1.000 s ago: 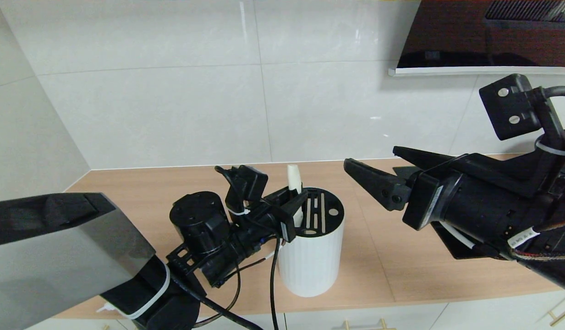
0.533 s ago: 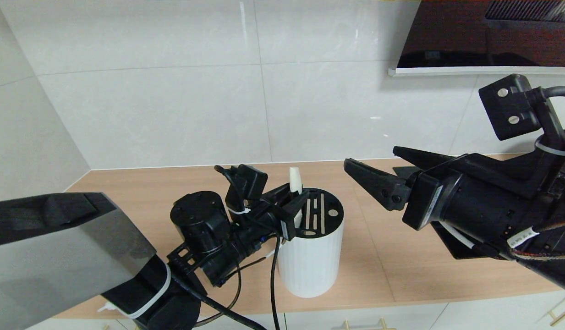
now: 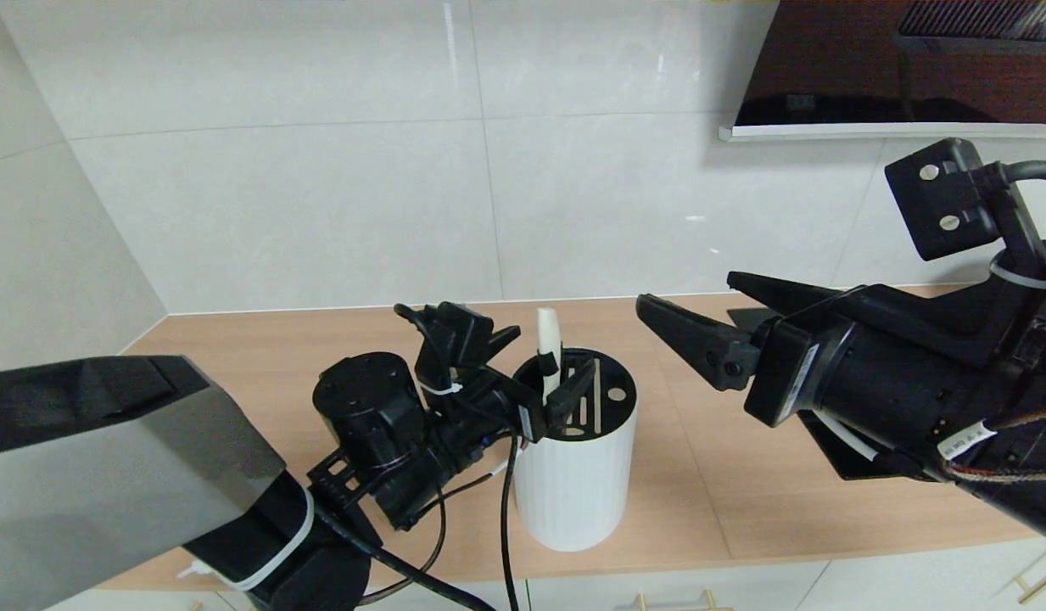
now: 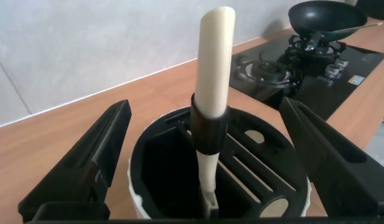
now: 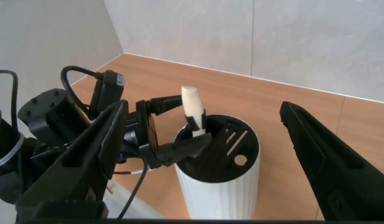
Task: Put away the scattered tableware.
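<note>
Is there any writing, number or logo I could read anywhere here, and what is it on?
No text here can be read.
A white tag low on the right arm carries dark print, too small to read.
A small sticker on the cooktop is too small and blurred to read.
The white holder and the cream handle standing in it show no markings.

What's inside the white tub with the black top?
A cream handle with a dark band stands up in the tub. Its lower end is hidden inside, so I can't tell what tool it is.
</note>
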